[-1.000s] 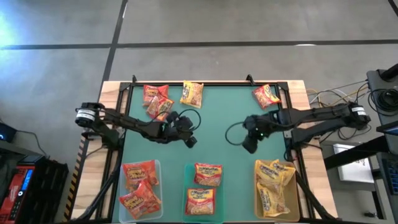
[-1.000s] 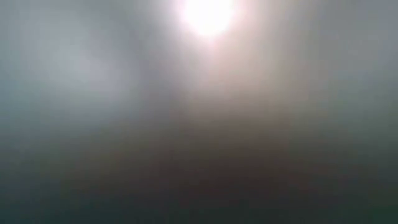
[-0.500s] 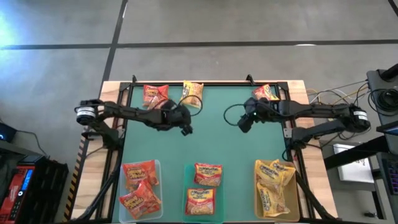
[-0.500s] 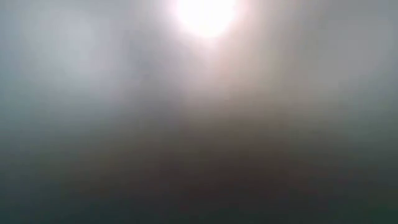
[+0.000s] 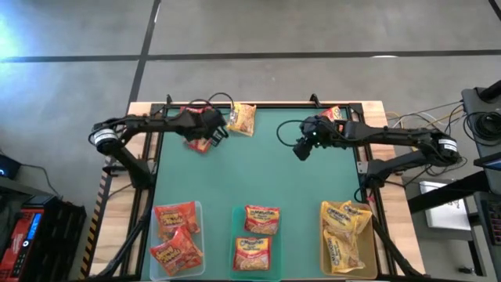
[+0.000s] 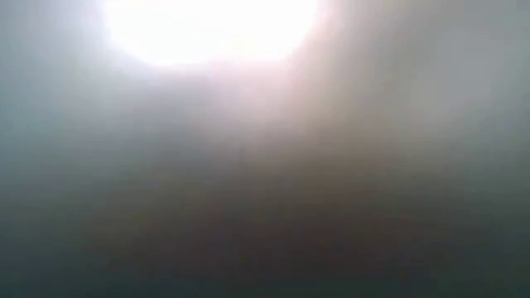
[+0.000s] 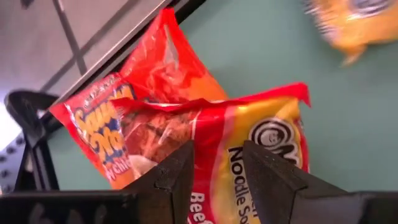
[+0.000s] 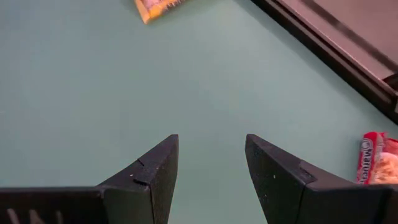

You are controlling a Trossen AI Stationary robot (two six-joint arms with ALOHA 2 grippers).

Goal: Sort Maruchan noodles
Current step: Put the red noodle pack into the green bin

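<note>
The left wrist view shows print: the left claw [image 7: 214,168], parted and holding nothing, hangs over two crinkly red noodle packets [image 7: 249,155] at the table's [image 5: 266,172] far-left edge. The right claw [image 8: 208,168] gapes empty over bare mat.

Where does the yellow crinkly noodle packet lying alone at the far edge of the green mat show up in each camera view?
High view: yellow crinkly noodle packet at top centre, beside the left gripper.
Low view: not visible; the picture is washed out.
Left wrist view: blurred, top right corner.
Right wrist view: partly cut off at the top edge.
Shared landmark: the green mat.
</note>
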